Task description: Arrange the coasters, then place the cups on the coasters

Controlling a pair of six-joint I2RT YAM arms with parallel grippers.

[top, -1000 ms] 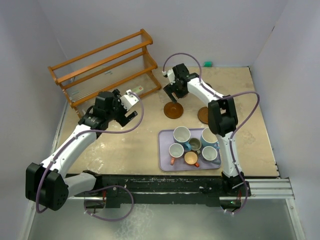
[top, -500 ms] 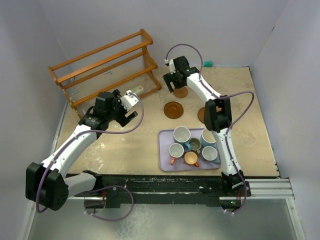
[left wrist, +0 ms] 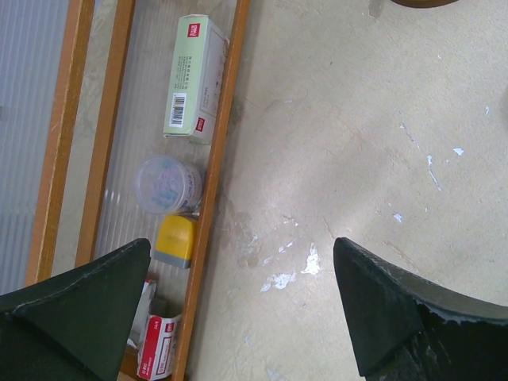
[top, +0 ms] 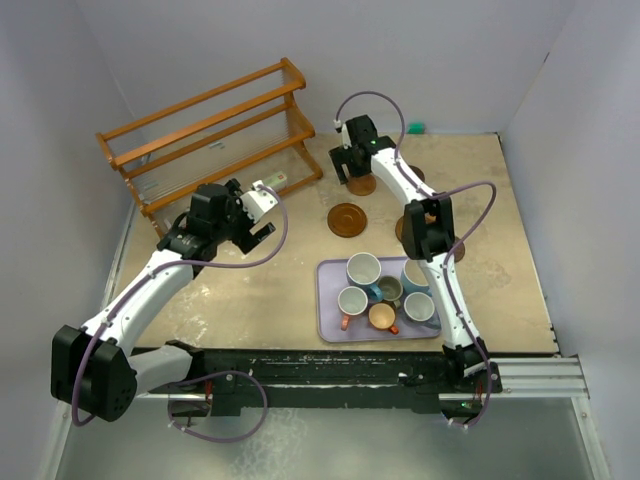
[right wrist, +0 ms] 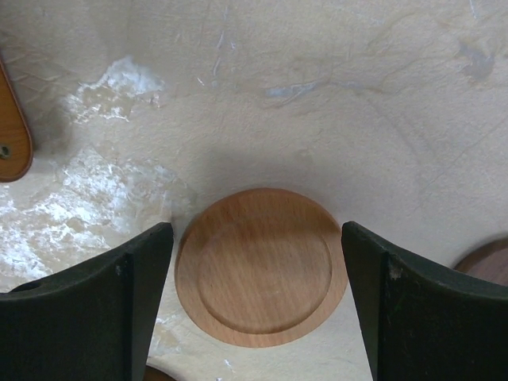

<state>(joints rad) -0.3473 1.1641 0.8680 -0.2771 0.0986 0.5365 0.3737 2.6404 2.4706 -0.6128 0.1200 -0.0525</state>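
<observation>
Counter [top: 260,290]: beige, mottled, with scuffed white patches.
Rack [top: 210,130]: orange-brown wooden slats at the far left. Its bottom shelf has a ribbed clear liner holding a green-white box [left wrist: 194,79], a clear round tub [left wrist: 168,184], a yellow block [left wrist: 175,240] and a red-white packet [left wrist: 159,349].
Tray [top: 328,300]: lavender rectangle, front centre. All six cups [top: 363,268] are in it, packed close, none on a coaster.
Coasters, all flat on the counter beyond the tray:
- Light coaster [right wrist: 262,266]: round, raised rim, directly under my right end effector [right wrist: 255,230], whose fingers are spread wide either side of it and grip nothing.
- Dark coaster [top: 347,219]: nearer the tray.
- Third coaster [top: 404,230]: half hidden by my right arm.

Left end effector [left wrist: 242,254]: wide, empty, beside the rack's bottom shelf.
</observation>
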